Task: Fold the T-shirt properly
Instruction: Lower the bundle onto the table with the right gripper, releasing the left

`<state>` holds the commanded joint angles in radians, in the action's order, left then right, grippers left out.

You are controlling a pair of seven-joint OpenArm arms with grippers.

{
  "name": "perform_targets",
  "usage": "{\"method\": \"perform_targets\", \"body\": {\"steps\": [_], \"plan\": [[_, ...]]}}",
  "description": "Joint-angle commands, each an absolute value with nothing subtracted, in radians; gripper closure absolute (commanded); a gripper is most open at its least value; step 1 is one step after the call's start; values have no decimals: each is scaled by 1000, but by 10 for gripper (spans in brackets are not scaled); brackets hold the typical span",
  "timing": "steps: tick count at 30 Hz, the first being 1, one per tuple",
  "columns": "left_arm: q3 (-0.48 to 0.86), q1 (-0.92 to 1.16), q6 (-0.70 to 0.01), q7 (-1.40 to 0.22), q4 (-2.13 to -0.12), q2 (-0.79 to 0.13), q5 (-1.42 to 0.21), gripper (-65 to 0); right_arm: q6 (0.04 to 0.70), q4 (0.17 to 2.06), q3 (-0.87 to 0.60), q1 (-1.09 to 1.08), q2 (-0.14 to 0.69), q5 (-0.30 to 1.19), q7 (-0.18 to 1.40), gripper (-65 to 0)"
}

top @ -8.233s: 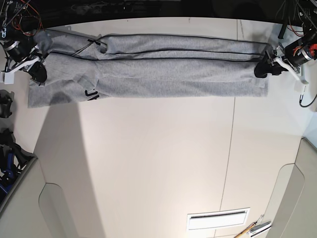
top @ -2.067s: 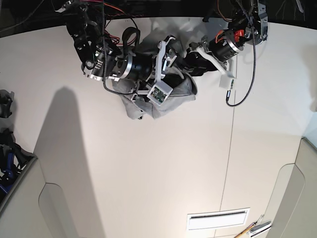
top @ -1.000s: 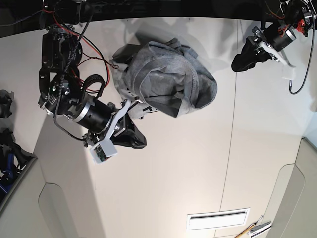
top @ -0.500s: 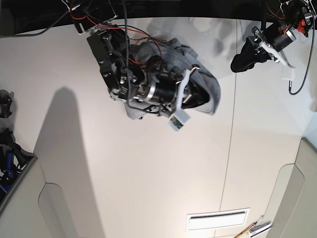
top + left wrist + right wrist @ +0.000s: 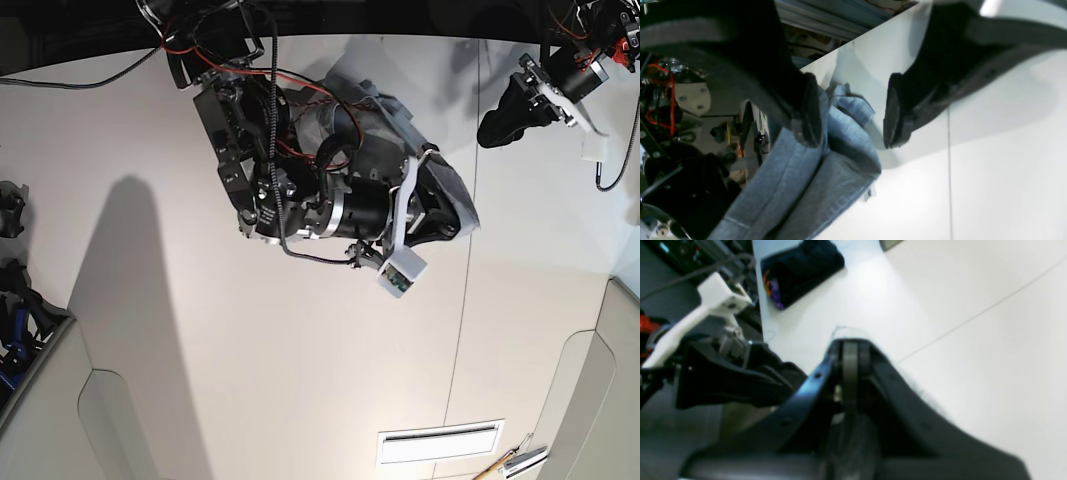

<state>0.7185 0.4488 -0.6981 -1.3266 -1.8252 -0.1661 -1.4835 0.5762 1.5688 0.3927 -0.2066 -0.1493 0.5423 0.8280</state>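
Pale cream surface (image 5: 300, 380) fills most of the base view, crossed by a thin seam (image 5: 462, 330) running near to far on the right, with a slotted white vent panel (image 5: 440, 441) set into it near the bottom. Far edge gives way to dark, unlit background; a broad soft shadow (image 5: 120, 250) lies on the left half. Rounded lighter panels sit at the near left and near right corners, and dark clutter (image 5: 15, 300) lines the left edge.
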Motion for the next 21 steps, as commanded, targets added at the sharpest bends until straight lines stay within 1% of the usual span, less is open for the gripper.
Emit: {"method": "perform_targets", "body": {"steps": [3,6,7,8,12,14,16,18,21], "plan": [[719,449,-698,-1330,-1825,-167,-1484,-337,576,1569,393,-206,-150,544,865,0],[719,449,-698,-1330,-1825,-166,-1484,-337,576,1569,393,-204,-150,609,865,-237],[719,449,-698,-1329,-1825,-166,-1484,-337,576,1569,393,-203,-150,625,867,-286],[719,449,-698,-1329,-1825,-167,-1484,-337,576,1569,393,-202,-150,638,875,-306],[719,449,-698,-1330,-1825,-167,-1484,-337,584,1570,393,-202,-144,709,990,-305],[719,450,-698,-1336,-1825,-167,-1484,-337,593,1582,393,-192,-112,775,1030,-304],[719,450,-698,-1359,-1825,-168,-1484,-337,599,1630,390,-165,-62,793,1015,-304],[719,453,-698,-1366,-1825,-174,-1484,-337,599,1699,368,-132,-15,776,998,-304],[719,459,-698,-1366,-1825,-183,-1484,-337,599,1786,280,-91,41,740,982,-304]]}}
